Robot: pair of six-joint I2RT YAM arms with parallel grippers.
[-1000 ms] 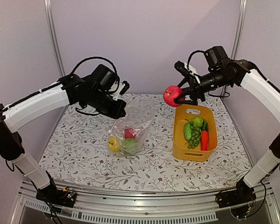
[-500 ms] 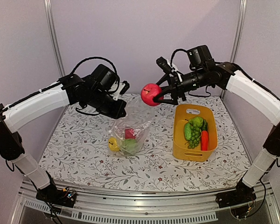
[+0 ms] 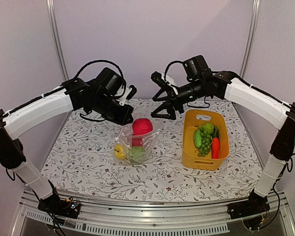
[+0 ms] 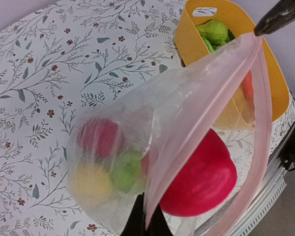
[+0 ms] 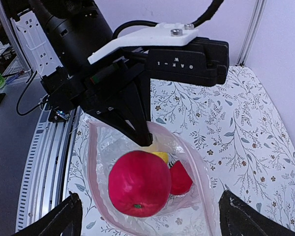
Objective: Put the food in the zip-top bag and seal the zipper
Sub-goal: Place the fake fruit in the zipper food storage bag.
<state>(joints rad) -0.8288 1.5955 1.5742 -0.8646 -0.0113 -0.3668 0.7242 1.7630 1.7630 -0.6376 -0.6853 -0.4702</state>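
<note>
- The left pincer [image 3: 129, 119] is clamped together on the rim of the zip-top bag [image 3: 150, 140]. It lifts that edge so the bag stands up from the surface [image 3: 78, 157], probably to keep the mouth gaping for loading.
- The bag hangs directly below the left pincer's tips. Its closed bottom rests on the surface and its mouth faces up toward the right pincer [image 3: 155, 97].
- The mouth's long axis runs from the left pincer's pinch point outward toward the right pincer's side. The zipper [image 4: 265, 108] follows that edge as a faint pinkish strip, unsealed.
- The right pincer hovers just above and beside the mouth with its fingers wide apart and nothing between them.
- A red round piece [image 3: 142, 126] sits free in the mouth below the right pincer, touching neither finger and not yet settled to the bottom.
- Deeper in the bag, under the left pincer, lie a yellow piece [image 4: 91, 182], a green piece [image 4: 125, 172] and another red piece [image 4: 101, 137].
- Well to the right pincer's outer side, the yellow basket [image 3: 189, 152] holds the pear [image 3: 206, 129], cucumber [image 3: 197, 138], grape bunch [image 3: 205, 144] and carrot [image 3: 215, 147], so loading looks partway done.
</note>
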